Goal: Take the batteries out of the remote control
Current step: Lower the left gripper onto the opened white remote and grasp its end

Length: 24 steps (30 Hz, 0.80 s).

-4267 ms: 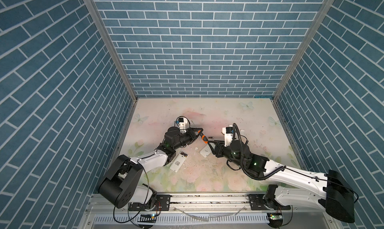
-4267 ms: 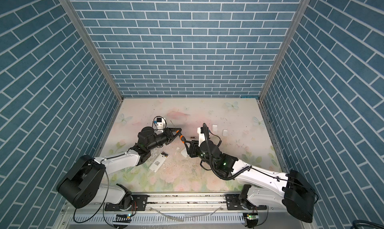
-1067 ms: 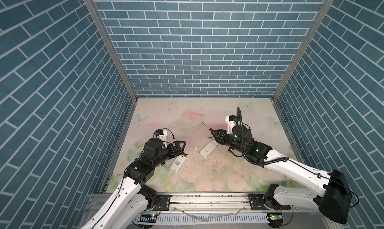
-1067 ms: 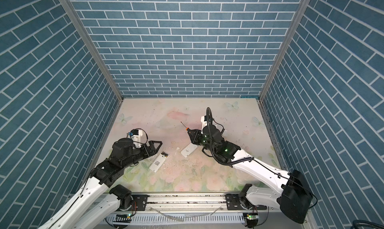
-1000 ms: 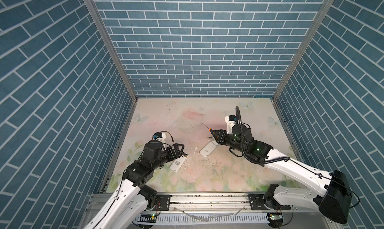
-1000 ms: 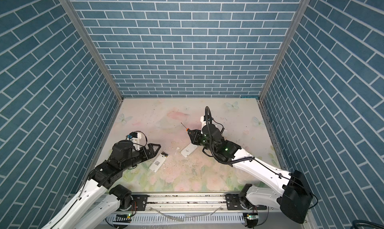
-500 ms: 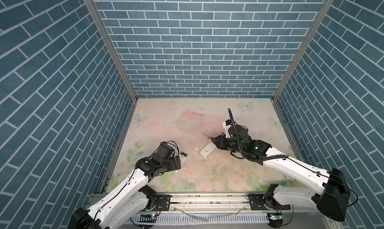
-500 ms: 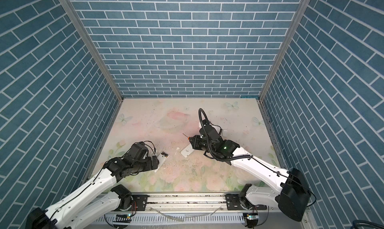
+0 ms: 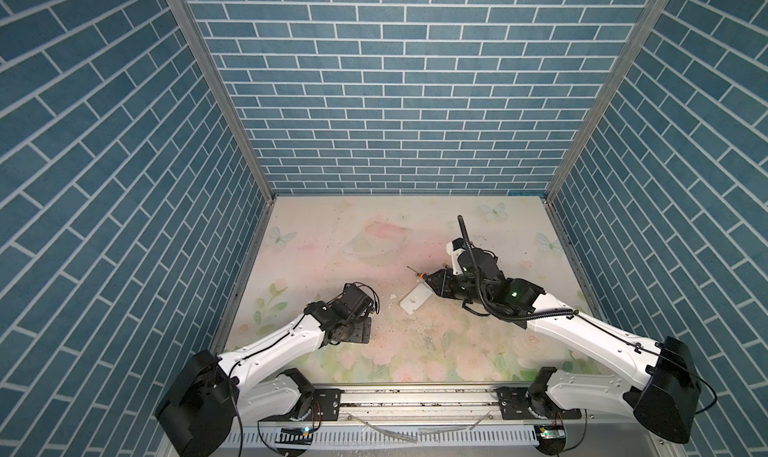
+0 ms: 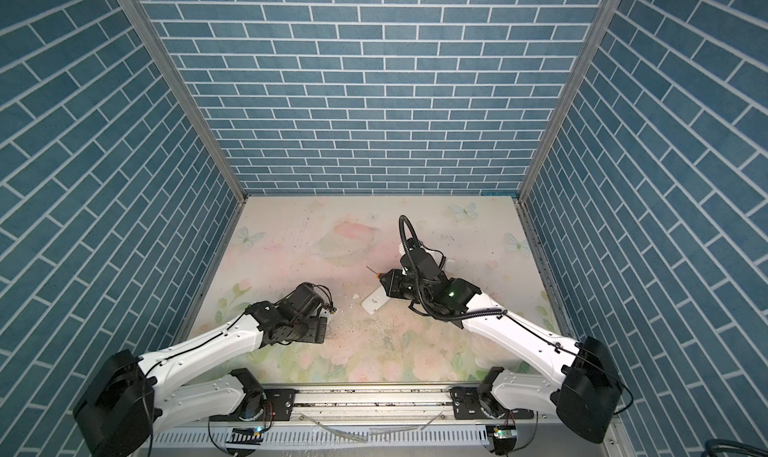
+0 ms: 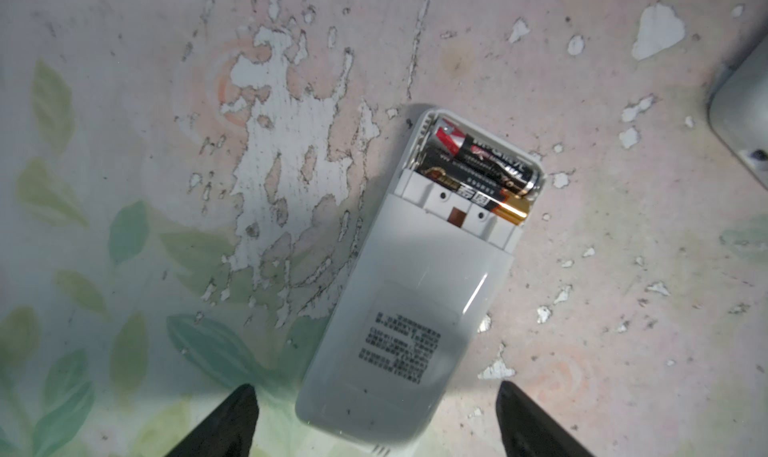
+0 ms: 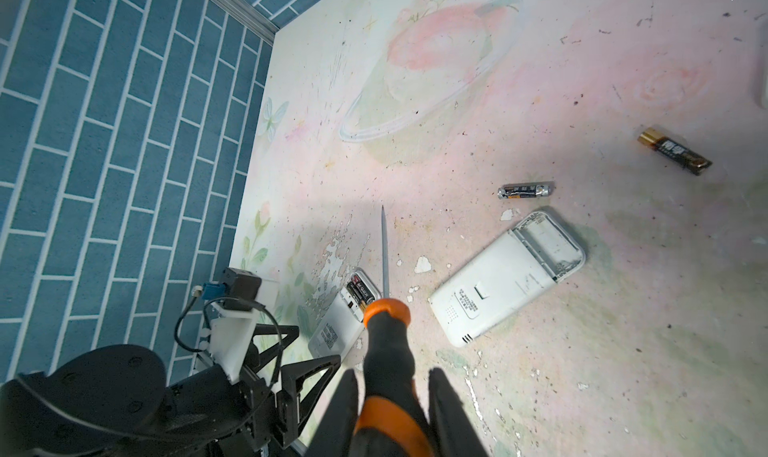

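L gripper [image 11: 374,386] hangs spread wide just over the table [image 11: 124,143], one black fingertip on each side of the near end of the small remote [image 11: 411,309], neither touching it. That remote lies back up, cover off. Its compt holds two batteries [image 11: 478,168] side by side, one w/ a red-and-silver band, the other w/ a gold end. L arm runs low and fwd from its base, wrist bent so the gripper points straight down; in both top views it hides the small remote.

Further out, near mid-table, the large remote [image 12: 498,280] also lies back up, compt open and empty. R gripper [image 12: 392,388] pinches the black-and-orange handle of the screwdriver [image 12: 388,338], pads pressed on both sides. R arm reaches from its base in toward the middle. In both top views its gripper sits by the far end of the large remote, shaft pointing far-left. Cannot tell if the tip touches anything.

Beyond that, the nearer loose battery [image 12: 525,191] lies just beside the open compt. The farther loose battery [image 12: 675,151] is well apart from it.

Writing: small remote's back carries a block of black print, too blurred to read. Battery print incl. white characters, not legible.
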Motion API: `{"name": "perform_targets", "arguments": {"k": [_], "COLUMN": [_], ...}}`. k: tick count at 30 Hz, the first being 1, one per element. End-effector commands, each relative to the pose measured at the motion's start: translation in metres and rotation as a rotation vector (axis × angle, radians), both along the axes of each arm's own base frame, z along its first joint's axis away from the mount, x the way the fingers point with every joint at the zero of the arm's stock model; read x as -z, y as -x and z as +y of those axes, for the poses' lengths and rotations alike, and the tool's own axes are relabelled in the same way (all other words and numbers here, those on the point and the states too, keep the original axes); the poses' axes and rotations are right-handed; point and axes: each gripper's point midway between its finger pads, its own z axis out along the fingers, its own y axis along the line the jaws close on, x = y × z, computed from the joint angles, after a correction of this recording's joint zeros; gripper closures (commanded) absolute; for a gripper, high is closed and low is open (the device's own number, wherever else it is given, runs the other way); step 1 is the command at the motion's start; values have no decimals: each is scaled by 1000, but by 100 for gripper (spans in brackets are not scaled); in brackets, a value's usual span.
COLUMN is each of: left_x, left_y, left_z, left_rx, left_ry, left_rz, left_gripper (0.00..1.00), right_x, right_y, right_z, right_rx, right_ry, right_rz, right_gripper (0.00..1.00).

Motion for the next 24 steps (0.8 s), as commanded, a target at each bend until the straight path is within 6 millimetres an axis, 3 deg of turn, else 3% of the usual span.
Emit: {"name": "perform_targets", "arguments": {"k": [1, 9, 24], "left_x": [-5, 20, 36], "left_y": [-7, 3, 10], "left_z": [-8, -15, -22], "left_rx": [45, 90, 119], "left_ry": [-12, -15, 5], "left_rz": [-21, 71, 130], "left_gripper": [11, 18, 40], "right_x": [-13, -14, -16], "right_y": [-1, -3, -4], "right_z": [0, 0, 1], "right_rx": [-9, -3, 9], "right_ry": [-28, -38, -47], "right_rz": [-41, -43, -30], "right_gripper": [100, 100, 100]}}
